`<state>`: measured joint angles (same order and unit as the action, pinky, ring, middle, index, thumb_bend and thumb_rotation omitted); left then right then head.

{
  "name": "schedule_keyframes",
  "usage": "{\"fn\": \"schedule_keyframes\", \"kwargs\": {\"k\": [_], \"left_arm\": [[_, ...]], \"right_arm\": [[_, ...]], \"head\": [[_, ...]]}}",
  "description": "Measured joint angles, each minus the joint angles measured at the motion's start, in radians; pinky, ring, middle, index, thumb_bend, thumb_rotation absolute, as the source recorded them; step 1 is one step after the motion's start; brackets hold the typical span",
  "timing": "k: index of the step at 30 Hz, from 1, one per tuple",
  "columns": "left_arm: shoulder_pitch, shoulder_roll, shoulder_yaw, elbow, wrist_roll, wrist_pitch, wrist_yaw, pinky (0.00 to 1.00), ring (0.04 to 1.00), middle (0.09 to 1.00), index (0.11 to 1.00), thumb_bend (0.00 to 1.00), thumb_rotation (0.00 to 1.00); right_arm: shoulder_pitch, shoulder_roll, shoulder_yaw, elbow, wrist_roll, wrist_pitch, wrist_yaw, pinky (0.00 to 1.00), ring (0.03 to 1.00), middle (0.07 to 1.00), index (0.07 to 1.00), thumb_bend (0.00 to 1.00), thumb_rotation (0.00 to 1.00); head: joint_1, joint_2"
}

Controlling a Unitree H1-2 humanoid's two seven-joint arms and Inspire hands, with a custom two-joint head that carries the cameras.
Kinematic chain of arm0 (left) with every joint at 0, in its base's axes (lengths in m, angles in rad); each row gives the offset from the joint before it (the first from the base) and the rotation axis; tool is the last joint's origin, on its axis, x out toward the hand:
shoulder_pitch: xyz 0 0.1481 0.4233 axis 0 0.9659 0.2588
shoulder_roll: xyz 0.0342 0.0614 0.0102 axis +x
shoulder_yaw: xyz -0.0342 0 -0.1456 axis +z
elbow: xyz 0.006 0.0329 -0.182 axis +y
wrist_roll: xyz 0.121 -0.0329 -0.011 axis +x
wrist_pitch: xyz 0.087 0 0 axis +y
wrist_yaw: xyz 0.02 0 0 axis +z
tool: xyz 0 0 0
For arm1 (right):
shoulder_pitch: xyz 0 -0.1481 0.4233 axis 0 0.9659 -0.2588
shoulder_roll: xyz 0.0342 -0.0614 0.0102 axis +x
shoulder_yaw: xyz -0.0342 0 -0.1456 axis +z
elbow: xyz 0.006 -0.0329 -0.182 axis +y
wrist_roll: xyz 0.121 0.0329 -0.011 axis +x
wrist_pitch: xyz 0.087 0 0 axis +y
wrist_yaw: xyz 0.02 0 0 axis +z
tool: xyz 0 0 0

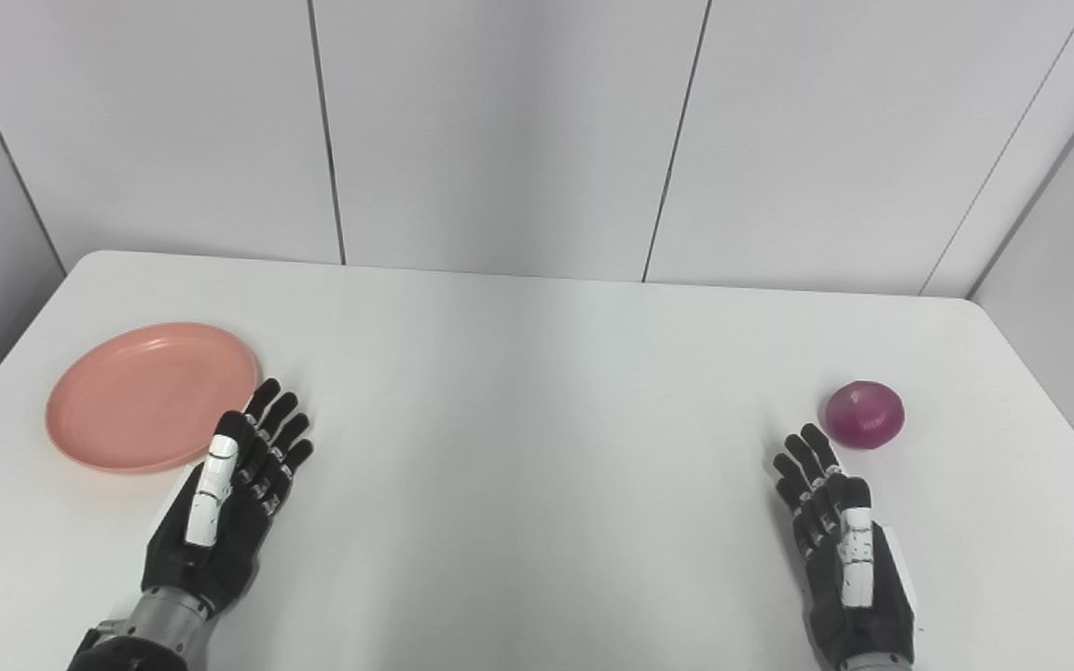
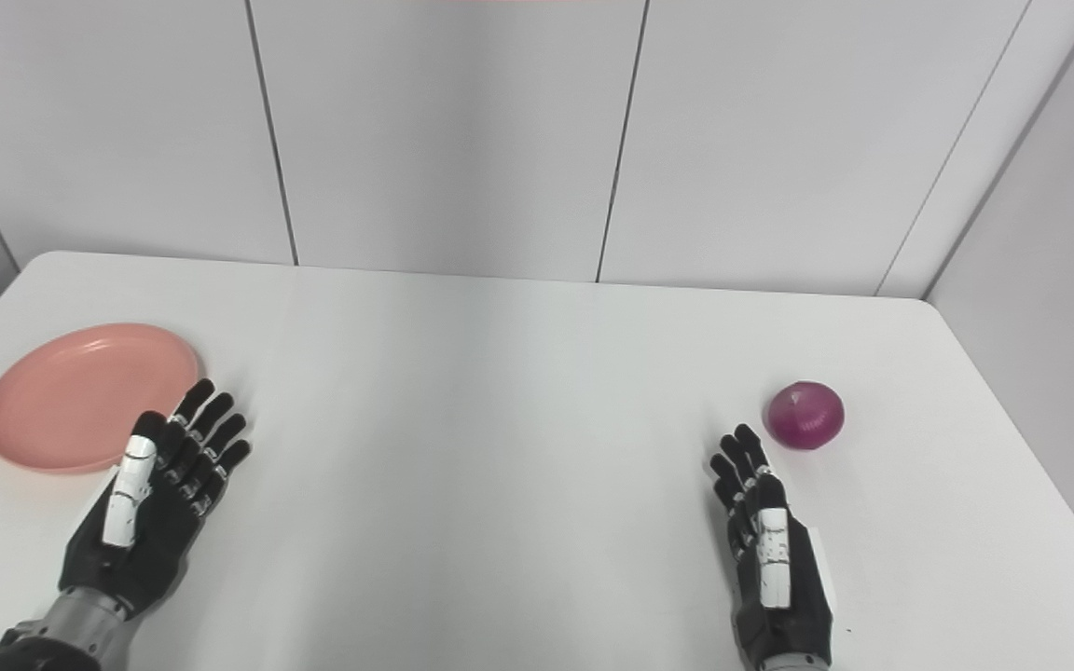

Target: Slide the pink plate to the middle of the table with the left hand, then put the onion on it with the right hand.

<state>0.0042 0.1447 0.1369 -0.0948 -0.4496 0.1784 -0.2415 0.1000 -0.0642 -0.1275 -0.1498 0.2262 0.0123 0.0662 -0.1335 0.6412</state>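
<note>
A pink plate (image 1: 150, 394) lies on the left side of the white table (image 1: 537, 447). My left hand (image 1: 234, 489) is open and empty, just right of and nearer than the plate's near-right rim, fingers pointing away. A purple-red onion (image 1: 864, 414) rests on the table's right side. My right hand (image 1: 835, 531) is open and empty, a short way nearer than the onion and to its left, not touching it. The same scene shows in the right eye view: plate (image 2: 88, 394), onion (image 2: 806, 415), left hand (image 2: 159, 494), right hand (image 2: 765, 550).
Grey wall panels (image 1: 500, 130) stand behind the table's far edge. The table's right edge (image 1: 1050, 401) runs close to the onion. No other objects lie on the table.
</note>
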Motion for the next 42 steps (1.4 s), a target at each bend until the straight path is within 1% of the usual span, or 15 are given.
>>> {"fn": "schedule_keyframes", "kwargs": {"k": [5, 6, 8, 10, 11, 12, 14, 18, 19, 23, 25, 27, 32, 39, 42], "left_arm": [[0.001, -0.008, -0.005, -0.006, 0.017, 0.0, 0.009, 1.0, 0.993, 1.0, 1.0, 0.69, 0.84], [0.002, -0.011, -0.008, -0.009, 0.02, 0.0, 0.012, 1.0, 0.992, 1.0, 1.0, 0.7, 0.83], [0.004, -0.019, -0.015, -0.015, 0.032, 0.0, 0.019, 1.0, 0.991, 1.0, 1.0, 0.71, 0.82], [0.006, -0.027, -0.023, -0.023, 0.044, 0.0, 0.032, 1.0, 0.993, 1.0, 1.0, 0.72, 0.81], [0.008, -0.031, -0.028, -0.026, 0.051, 0.0, 0.036, 1.0, 0.996, 1.0, 1.0, 0.73, 0.8], [0.008, -0.037, -0.034, -0.028, 0.06, 0.0, 0.04, 1.0, 0.996, 1.0, 1.0, 0.73, 0.8], [0.008, -0.052, -0.046, -0.031, 0.071, 0.0, 0.048, 1.0, 0.999, 1.0, 1.0, 0.73, 0.81], [0.008, -0.068, -0.061, -0.032, 0.088, 0.0, 0.055, 1.0, 1.0, 1.0, 1.0, 0.74, 0.8], [0.007, -0.074, -0.061, -0.032, 0.09, 0.0, 0.059, 1.0, 1.0, 1.0, 1.0, 0.74, 0.8], [0.007, -0.089, -0.072, -0.03, 0.111, -0.011, 0.068, 1.0, 1.0, 1.0, 1.0, 0.74, 0.79], [0.005, -0.097, -0.076, -0.025, 0.125, -0.022, 0.074, 1.0, 1.0, 1.0, 1.0, 0.76, 0.77], [0.002, -0.117, -0.077, -0.015, 0.135, -0.041, 0.087, 1.0, 0.997, 1.0, 1.0, 0.77, 0.76], [-0.015, -0.164, -0.095, 0.01, 0.162, -0.062, 0.105, 1.0, 0.998, 1.0, 1.0, 0.78, 0.75], [-0.029, -0.17, -0.101, 0.048, 0.19, -0.108, 0.109, 1.0, 0.997, 0.998, 1.0, 0.72, 0.78], [-0.029, -0.17, -0.102, 0.056, 0.196, -0.125, 0.11, 1.0, 0.997, 0.997, 1.0, 0.72, 0.77]], "right_arm": [[0.001, -0.005, -0.001, 0.002, 0.014, 0.0, 0.011, 0.99, 0.958, 0.955, 0.967, 0.87, 0.91], [0.001, -0.008, -0.003, 0.003, 0.023, 0.0, 0.014, 1.0, 0.96, 0.957, 0.969, 0.88, 0.91], [0.003, -0.016, -0.01, 0.007, 0.032, 0.0, 0.022, 0.99, 0.956, 0.956, 0.968, 0.89, 0.9], [0.001, -0.028, -0.018, 0.015, 0.041, -0.001, 0.032, 0.99, 0.955, 0.957, 0.962, 0.88, 0.91], [0.0, -0.034, -0.021, 0.019, 0.045, -0.002, 0.037, 0.99, 0.959, 0.962, 0.962, 0.87, 0.91], [-0.001, -0.042, -0.027, 0.026, 0.053, -0.008, 0.044, 0.99, 0.96, 0.963, 0.962, 0.87, 0.91], [-0.005, -0.053, -0.032, 0.037, 0.073, -0.02, 0.058, 0.98, 0.958, 0.96, 0.959, 0.87, 0.91], [-0.016, -0.067, -0.043, 0.063, 0.101, -0.058, 0.092, 0.96, 0.946, 0.948, 0.955, 0.86, 0.93], [-0.02, -0.073, -0.047, 0.073, 0.107, -0.061, 0.097, 0.96, 0.944, 0.947, 0.955, 0.86, 0.92], [-0.04, -0.12, -0.08, 0.122, 0.135, -0.073, 0.122, 0.96, 0.946, 0.948, 0.969, 0.83, 0.93], [-0.043, -0.129, -0.091, 0.131, 0.146, -0.079, 0.127, 0.98, 0.959, 0.954, 0.982, 0.82, 0.95], [-0.047, -0.145, -0.097, 0.144, 0.156, -0.083, 0.145, 0.98, 0.96, 0.954, 0.984, 0.82, 0.96], [-0.061, -0.182, -0.11, 0.178, 0.158, -0.083, 0.157, 1.0, 0.987, 0.972, 0.999, 0.83, 0.99], [-0.085, -0.185, -0.125, 0.217, 0.179, -0.083, 0.163, 1.0, 0.999, 0.992, 1.0, 0.86, 0.98], [-0.093, -0.19, -0.129, 0.233, 0.182, -0.083, 0.171, 1.0, 1.0, 1.0, 1.0, 0.87, 1.0]], "head": [[0.052, -0.006], [0.09, -0.009], [0.091, -0.009], [0.152, -0.018], [0.152, -0.018], [0.152, -0.018], [0.212, -0.034], [0.23, -0.038], [0.264, -0.055], [0.298, -0.068], [0.365, -0.094], [0.391, -0.107], [0.42, -0.13], [0.465, -0.17], [0.473, -0.178]]}}
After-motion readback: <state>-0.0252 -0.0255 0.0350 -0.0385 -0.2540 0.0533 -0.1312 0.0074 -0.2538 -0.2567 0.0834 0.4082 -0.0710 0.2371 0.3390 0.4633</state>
